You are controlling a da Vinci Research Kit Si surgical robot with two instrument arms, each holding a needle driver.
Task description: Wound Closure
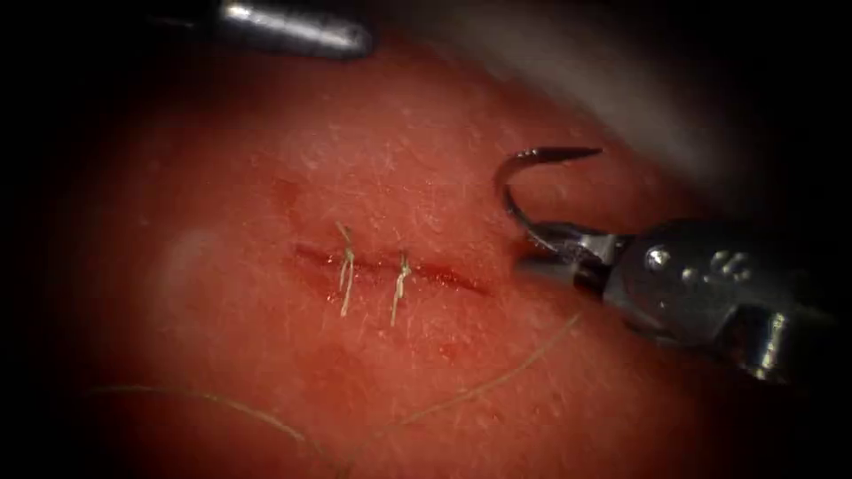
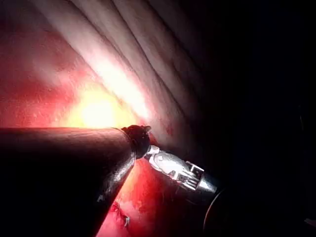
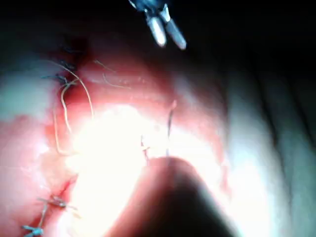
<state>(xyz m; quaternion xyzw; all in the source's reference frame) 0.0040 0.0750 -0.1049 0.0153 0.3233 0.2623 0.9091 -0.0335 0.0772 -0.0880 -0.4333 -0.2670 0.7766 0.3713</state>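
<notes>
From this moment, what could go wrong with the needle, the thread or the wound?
1. The right tool grips the needle near its tail, its point free above the tissue to the right of the cut; such a far-back hold might let it swivel.
2. The thread lies slack across the tissue and might snag on the two knotted stitches.
3. The left tool sits far away, holding nothing, so it might help late.
</notes>
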